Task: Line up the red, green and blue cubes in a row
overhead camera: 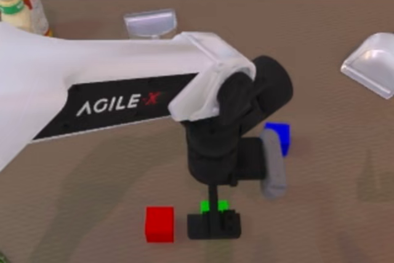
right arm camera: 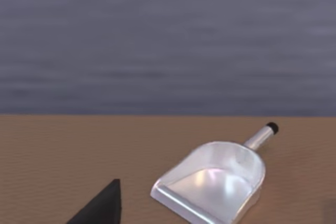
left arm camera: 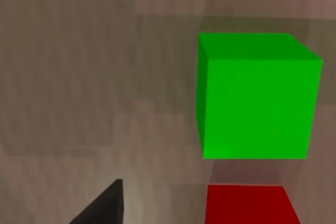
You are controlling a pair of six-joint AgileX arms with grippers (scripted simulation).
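My left tool [overhead camera: 213,220] hangs low over the tabletop [overhead camera: 320,214], down at the green cube [overhead camera: 214,206], which sits just to the right of the red cube [overhead camera: 160,223]. From above, the tool's dark body covers most of the green cube, so only its far edge shows. I cannot tell whether the fingers are clamped on it or spread. In my left wrist view the green cube [left arm camera: 257,98] fills much of the frame with the red one [left arm camera: 249,205] close beside it. I judge I am placing green next to red to start the row. The blue cube [overhead camera: 278,135] lies apart, farther back and to the right, not yet in line.

My right arm is parked out of the top view; its wrist view faces a metal scoop [right arm camera: 215,184].

I count three cubes, one of each colour, two scoops and two sauce bottles [overhead camera: 21,1] at the back left
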